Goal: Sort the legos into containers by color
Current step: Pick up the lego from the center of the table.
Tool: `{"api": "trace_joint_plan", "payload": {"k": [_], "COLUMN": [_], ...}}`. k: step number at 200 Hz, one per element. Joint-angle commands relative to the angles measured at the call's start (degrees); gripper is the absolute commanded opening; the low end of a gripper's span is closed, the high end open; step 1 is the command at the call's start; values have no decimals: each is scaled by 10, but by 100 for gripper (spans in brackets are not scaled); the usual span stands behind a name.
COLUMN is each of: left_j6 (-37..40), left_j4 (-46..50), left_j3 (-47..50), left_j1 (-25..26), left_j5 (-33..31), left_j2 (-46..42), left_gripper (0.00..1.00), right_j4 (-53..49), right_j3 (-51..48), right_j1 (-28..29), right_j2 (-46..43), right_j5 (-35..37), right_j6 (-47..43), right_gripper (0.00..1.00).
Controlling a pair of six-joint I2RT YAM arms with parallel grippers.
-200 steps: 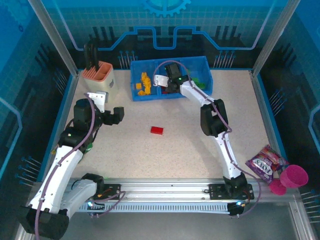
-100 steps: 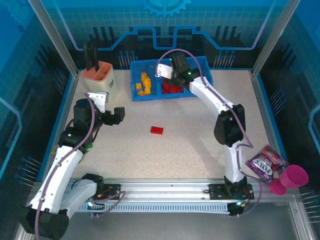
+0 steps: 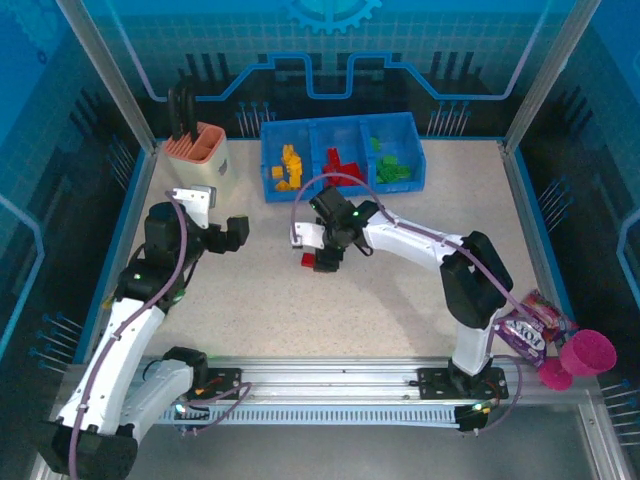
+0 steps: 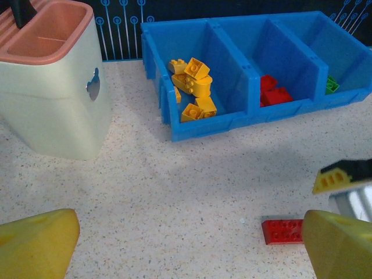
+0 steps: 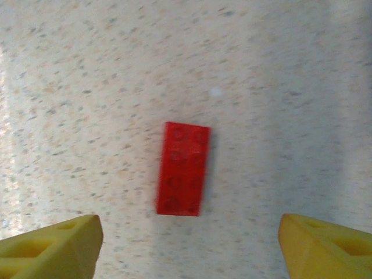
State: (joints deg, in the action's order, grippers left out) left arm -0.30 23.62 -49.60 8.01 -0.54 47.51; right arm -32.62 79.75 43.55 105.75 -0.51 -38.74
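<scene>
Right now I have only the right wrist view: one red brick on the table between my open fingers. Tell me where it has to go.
Observer: The other red bricks lie in the middle compartment of the blue tray, at the table's far edge, beyond your loose red brick.
Operator: Give me its neighbours, so I don't miss.
Observer: The left compartment holds yellow bricks, the right one green bricks.
Operator: Now report the other arm.
Observer: The left gripper hangs open to the left of the loose brick, apart from it, and seems clear of your way to the tray.
</scene>
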Motion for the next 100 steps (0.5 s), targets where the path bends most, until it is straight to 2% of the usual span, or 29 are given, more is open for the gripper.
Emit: {"api": "trace_joint_plan", "payload": {"k": [1,100], "left_j6": [-8,-8], "left_j4": [-18,-16], "left_j3": [10,11], "left_j1": [-6,-6], "left_j5": [7,5], "left_j2": [-3,1], "left_gripper": [99,99], "right_j4": [32,20], "right_j3": [-23,26], "right_j1": [17,30], "right_j2": [-1,96], "right_j5": [-31,12], "right_j6": [16,35], "right_gripper": [84,88]}}
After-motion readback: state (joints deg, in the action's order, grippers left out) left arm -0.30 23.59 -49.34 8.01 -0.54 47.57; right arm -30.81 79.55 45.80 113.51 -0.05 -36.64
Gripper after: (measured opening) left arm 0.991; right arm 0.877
